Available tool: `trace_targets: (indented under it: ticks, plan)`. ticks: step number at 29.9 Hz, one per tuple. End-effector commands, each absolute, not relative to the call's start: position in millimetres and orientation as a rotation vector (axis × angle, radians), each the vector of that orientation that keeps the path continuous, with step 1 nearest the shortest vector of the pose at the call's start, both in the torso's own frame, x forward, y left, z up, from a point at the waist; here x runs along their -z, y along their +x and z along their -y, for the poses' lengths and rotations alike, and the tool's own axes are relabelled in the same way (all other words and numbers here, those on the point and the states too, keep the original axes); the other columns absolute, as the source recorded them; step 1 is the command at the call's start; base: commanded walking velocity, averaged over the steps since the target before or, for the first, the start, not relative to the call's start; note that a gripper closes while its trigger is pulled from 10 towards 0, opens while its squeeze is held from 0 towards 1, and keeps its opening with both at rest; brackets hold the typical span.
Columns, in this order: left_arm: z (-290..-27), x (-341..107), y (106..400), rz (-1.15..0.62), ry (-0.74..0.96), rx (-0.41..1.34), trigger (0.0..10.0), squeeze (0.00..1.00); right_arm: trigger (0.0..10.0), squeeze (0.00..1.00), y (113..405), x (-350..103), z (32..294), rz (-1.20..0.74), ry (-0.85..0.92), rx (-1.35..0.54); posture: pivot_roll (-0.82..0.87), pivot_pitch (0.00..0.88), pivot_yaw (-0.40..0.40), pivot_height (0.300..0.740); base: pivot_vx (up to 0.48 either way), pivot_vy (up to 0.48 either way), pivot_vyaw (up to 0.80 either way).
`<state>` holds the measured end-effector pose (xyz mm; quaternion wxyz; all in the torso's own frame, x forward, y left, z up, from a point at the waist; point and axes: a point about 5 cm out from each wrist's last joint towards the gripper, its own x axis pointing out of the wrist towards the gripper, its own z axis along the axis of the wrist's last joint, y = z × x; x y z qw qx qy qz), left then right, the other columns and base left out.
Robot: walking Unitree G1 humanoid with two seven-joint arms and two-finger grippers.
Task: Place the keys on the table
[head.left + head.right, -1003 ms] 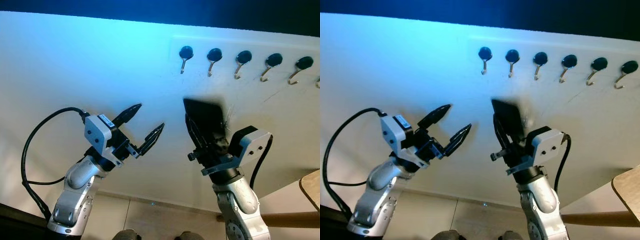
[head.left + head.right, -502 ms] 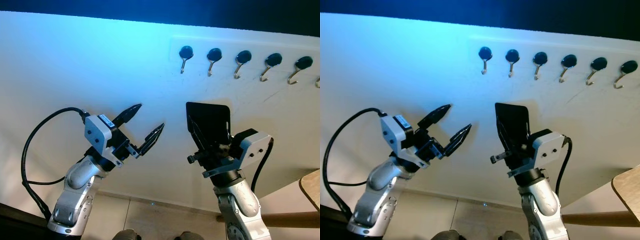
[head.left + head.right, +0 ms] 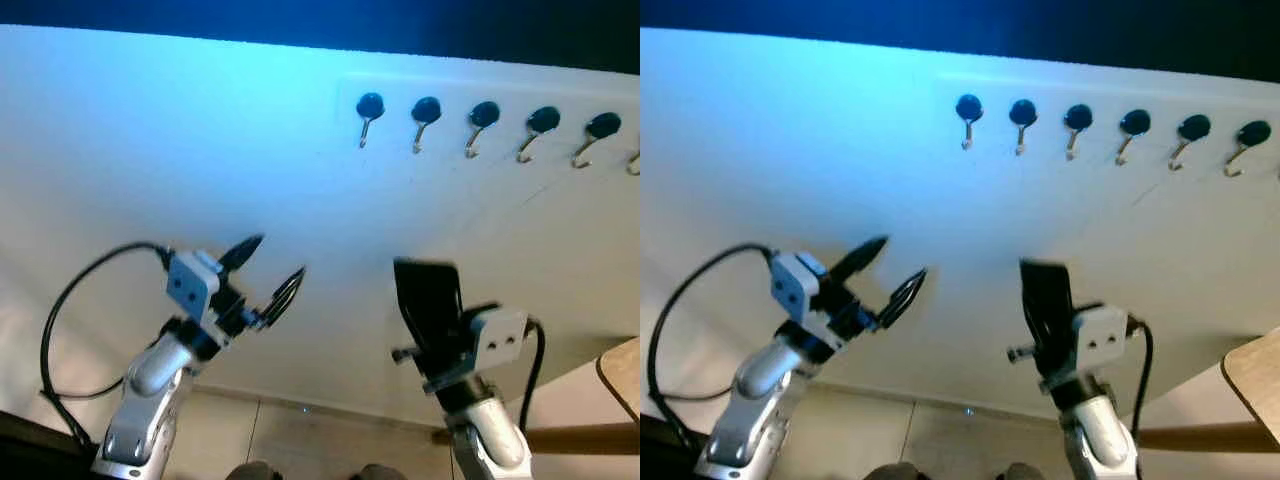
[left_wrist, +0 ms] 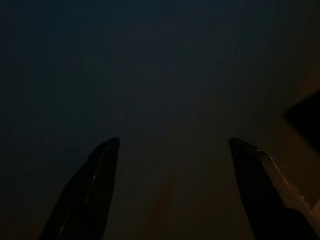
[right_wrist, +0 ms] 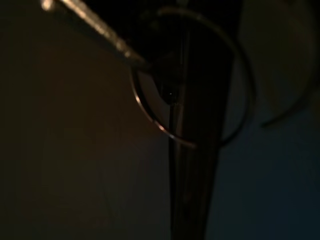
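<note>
Up against the white wall point(image 3: 150, 130), under a row of black hooks point(image 3: 484, 113), both arms raised. Right gripper point(image 3: 428, 300) pointing up, jaws pressed together on the keys point(image 5: 192, 90): right wrist view shows a thin metal ring looped round the closed black fingers point(image 5: 192, 165), with a silver blade sticking out beside it. Looks like the keys are off the hooks and in hand, so the carry step, by the look of it. From the head cameras just a dark blurry shape above the wrist, can't make out the keys there.

Left gripper point(image 3: 270, 275) held out at about the same height, well left of the right one, jaws wide apart, nothing between them, aimed at bare wall. Just moving down.

Tabletop point(image 3: 622, 372) peeking in at the far right edge, low down, only a wooden corner visible. Next move probably: turn right toward it, bring the right arm down over the wood, then let go. Ring looks loosely hung, so could swing or slip on the way.
</note>
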<state>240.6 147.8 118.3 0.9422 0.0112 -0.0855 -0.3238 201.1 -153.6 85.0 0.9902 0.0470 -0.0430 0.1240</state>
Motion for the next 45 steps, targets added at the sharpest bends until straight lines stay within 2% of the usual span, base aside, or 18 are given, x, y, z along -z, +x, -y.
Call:
trace_targets:
  ticks: [1, 2, 4, 5, 6, 7, 10, 11, 13, 15, 18, 19, 20, 21, 26, 34, 37, 45]
  plan:
    - [-161.9, -94.4, 238.5, 0.078, 0.069, 0.601, 10.0, 0.00, 0.0, 0.00, 195.1, -59.9, 162.8, -0.024, 0.117, -0.189, 0.04, 0.090, -0.001, 0.740, 0.000, 0.000, 0.00]
    - [-161.9, -94.4, 238.5, 0.078, 0.069, 0.601, 10.0, 0.00, 0.0, 0.00, 195.1, -59.9, 162.8, -0.024, 0.117, -0.189, 0.04, 0.090, -0.001, 0.740, 0.000, 0.000, 0.00]
    - [-180.0, -48.7, 232.2, -0.123, 0.077, 0.505, 10.0, 0.00, 0.0, 0.00, 184.2, -9.7, 176.9, -0.276, 0.173, -0.111, 0.04, 0.084, -0.006, 0.740, 0.000, 0.000, 0.00]
    - [-180.0, -48.7, 232.2, -0.123, 0.077, 0.505, 10.0, 0.00, 0.0, 0.00, 184.2, -9.7, 176.9, -0.276, 0.173, -0.111, 0.04, 0.084, -0.006, 0.740, 0.000, 0.000, 0.00]
    - [-189.4, -27.2, 225.9, -0.219, 0.085, 0.454, 10.0, 0.00, 0.0, 0.00, 176.9, 12.9, 182.0, -0.393, 0.172, -0.083, 0.03, 0.082, -0.005, 0.740, 0.000, 0.000, 0.00]
    - [-189.4, -27.2, 225.9, -0.219, 0.085, 0.454, 10.0, 0.00, 0.0, 0.00, 176.9, 12.9, 182.0, -0.393, 0.172, -0.083, 0.03, 0.082, -0.005, 0.740, 0.000, 0.000, 0.00]
    - [-211.3, 18.2, 207.0, -0.453, 0.091, 0.288, 10.0, 0.00, 0.0, 0.00, 153.3, 59.0, 185.0, -0.674, 0.133, -0.058, 0.03, 0.067, -0.014, 0.740, 0.000, 0.000, 0.00]
    - [-211.3, 18.2, 207.0, -0.453, 0.091, 0.288, 10.0, 0.00, 0.0, 0.00, 153.3, 59.0, 185.0, -0.674, 0.133, -0.058, 0.03, 0.067, -0.014, 0.740, 0.000, 0.000, 0.00]
    - [-219.5, 37.3, 195.3, -0.573, 0.091, 0.210, 10.0, 0.00, 0.0, 0.00, 139.8, 76.2, 185.2, -0.791, 0.123, -0.043, 0.04, 0.064, -0.015, 0.740, 0.000, 0.000, 0.00]
    - [-219.5, 37.3, 195.3, -0.573, 0.091, 0.210, 10.0, 0.00, 0.0, 0.00, 139.8, 76.2, 185.2, -0.791, 0.123, -0.043, 0.04, 0.064, -0.015, 0.740, 0.000, 0.000, 0.00]
    - [-222.2, 47.9, 187.7, -0.645, 0.102, 0.190, 10.0, 0.00, 0.0, 0.00, 134.7, 83.2, 191.1, -0.831, 0.138, 0.027, 0.03, 0.046, -0.016, 0.740, 0.000, 0.000, 0.00]
    - [-220.5, 53.0, 186.6, -0.674, 0.110, 0.185, 10.0, 0.00, 0.4, 0.00, 133.7, 85.3, 201.0, -0.828, 0.157, 0.144, 0.03, 0.039, -0.015, 0.740, 0.000, 0.000, 0.00]
    - [-220.5, 53.0, 186.6, -0.674, 0.110, 0.185, 10.0, 0.00, 0.4, 0.00, 133.7, 85.3, 201.0, -0.828, 0.157, 0.144, 0.03, 0.039, -0.015, 0.740, 0.000, 0.000, 0.00]
    - [-216.9, 54.9, 189.8, -0.682, 0.106, 0.187, 10.0, 0.00, 10.0, 0.00, 135.3, 85.2, 208.1, -0.814, 0.174, 0.215, 0.03, 0.033, -0.014, 0.740, 0.000, 0.000, 0.00]
    - [-212.8, 54.3, 197.3, -0.672, 0.094, 0.180, 10.0, 0.00, 10.0, 0.00, 140.7, 83.4, 213.6, -0.786, 0.185, 0.251, 0.03, 0.027, -0.013, 0.740, 0.000, 0.000, 0.00]
    - [-200.5, 53.1, 212.2, -0.663, 0.086, 0.192, 10.0, 0.00, 10.0, 0.00, 153.9, 79.9, 217.3, -0.759, 0.079, 0.254, 0.01, 0.002, -0.001, 0.740, 0.000, 0.000, 0.00]
    - [-195.6, 51.2, 219.4, -0.652, 0.027, 0.156, 10.0, 0.00, 10.0, 0.00, 157.7, 78.9, 216.3, -0.748, 0.056, 0.254, 0.00, 0.000, -0.001, 0.740, 0.000, 0.000, 0.00]
    - [-186.0, 47.4, 228.9, -0.626, -0.022, 0.160, 10.0, 0.00, 10.0, 0.00, 163.5, 77.5, 218.8, -0.739, 0.083, 0.280, 0.00, 0.005, 0.002, 0.740, 0.000, 0.000, 0.00]
